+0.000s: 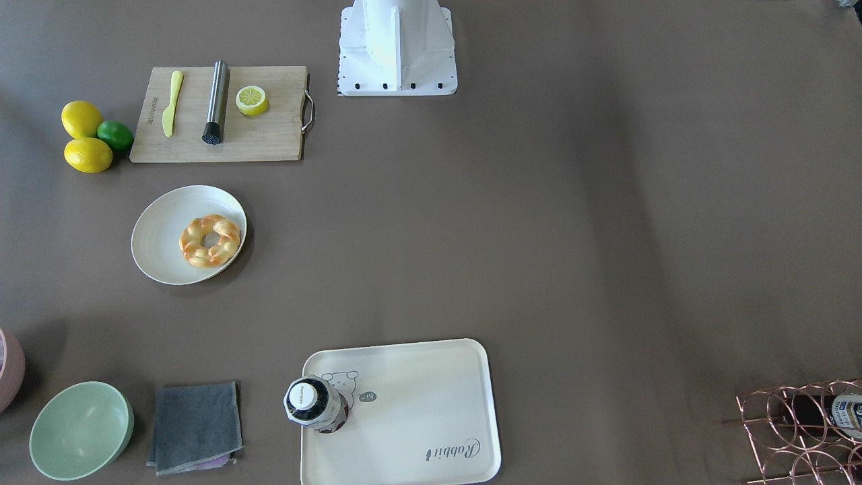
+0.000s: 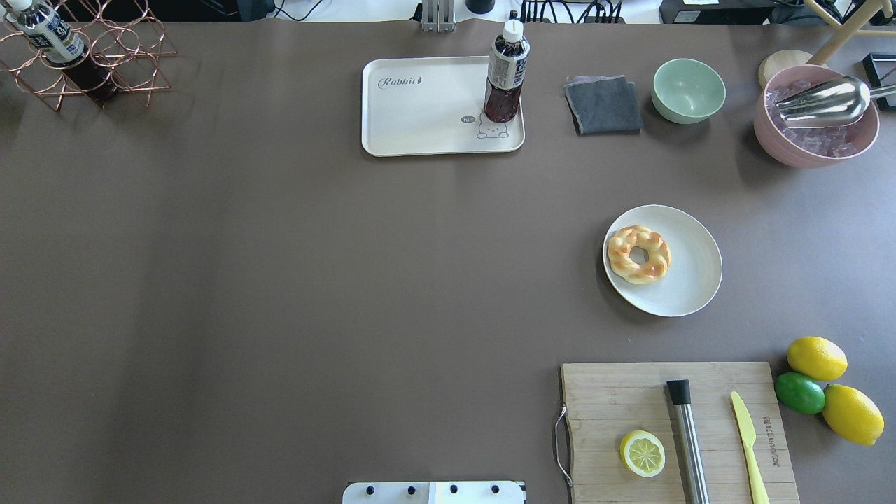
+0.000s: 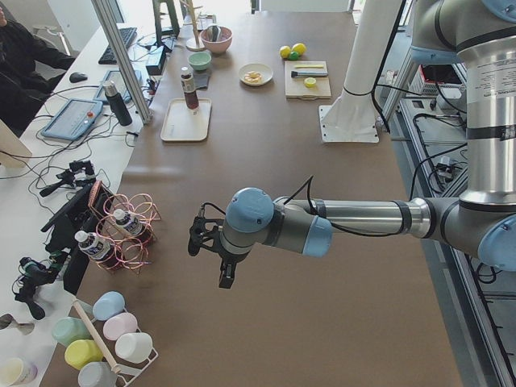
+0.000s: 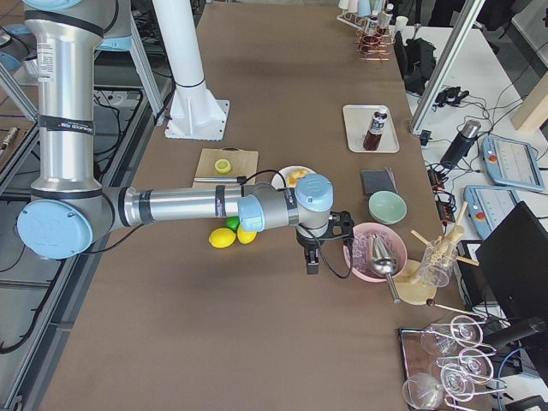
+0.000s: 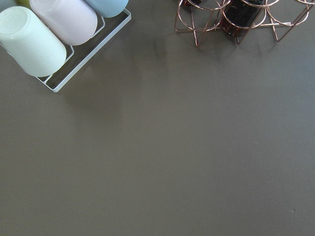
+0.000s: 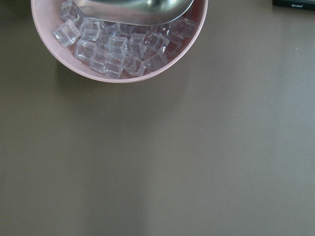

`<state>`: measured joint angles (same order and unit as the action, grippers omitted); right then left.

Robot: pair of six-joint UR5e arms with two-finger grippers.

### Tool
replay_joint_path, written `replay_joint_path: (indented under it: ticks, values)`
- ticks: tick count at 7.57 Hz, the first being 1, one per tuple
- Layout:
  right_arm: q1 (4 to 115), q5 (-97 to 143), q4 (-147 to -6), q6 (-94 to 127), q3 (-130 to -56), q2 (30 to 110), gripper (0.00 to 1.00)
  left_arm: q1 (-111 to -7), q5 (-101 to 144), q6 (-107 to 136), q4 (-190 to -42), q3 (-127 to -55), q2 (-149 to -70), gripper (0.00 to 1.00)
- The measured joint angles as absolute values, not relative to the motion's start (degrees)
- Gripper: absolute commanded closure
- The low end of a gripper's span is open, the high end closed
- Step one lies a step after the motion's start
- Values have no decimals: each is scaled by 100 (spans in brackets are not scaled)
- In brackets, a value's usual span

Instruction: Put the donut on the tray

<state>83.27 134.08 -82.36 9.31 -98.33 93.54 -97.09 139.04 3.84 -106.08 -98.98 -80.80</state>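
Shows a braided golden donut [image 2: 638, 254] lying flat on a round white plate [image 2: 689, 280], off-centre toward the rim, on the robot's right half of the bench [image 2: 280, 280] and well apart from the cream tray [image 2: 420, 119] at the far edge. Shows the tray mostly bare, except for a tall dark bottle [image 2: 505, 77] standing upright on the corner by the bear drawing, at the end nearest the plate. Places the right end effector [image 4: 322, 247] above the bench just beside a pink bowl [image 4: 374, 251] of ice cubes with a metal scoop, and the left end effector [image 3: 213, 251] above bare bench near a copper wire rack [image 3: 129, 226]. Shows both wide open. Carries several likely risks from here. Could clip the pink bowl or the scoop handle if the right arm swings straight toward the plate. Could tilt or push the plate by pressing down near its rim, given the donut's off-centre spot. Could lose the donut in transit, with a rounded, probably soft ring slipping from a shallow pinch. Could topple the tall, narrow bottle by approaching the tray from the plate's side. Safer, probably, to come in high and set down toward the lettered end.
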Motion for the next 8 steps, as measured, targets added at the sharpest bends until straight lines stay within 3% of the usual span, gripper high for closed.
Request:
replay_joint_path:
  ticks: [4, 8]
  values:
    - [7291, 13410, -8054, 2127, -10298, 9315, 0, -9712, 13906, 403, -10974, -9932, -7878, 2]
    - [5663, 12824, -6412, 4339, -10208, 9195, 1, -9728, 13853, 420, -10986, -9937, -7863, 2]
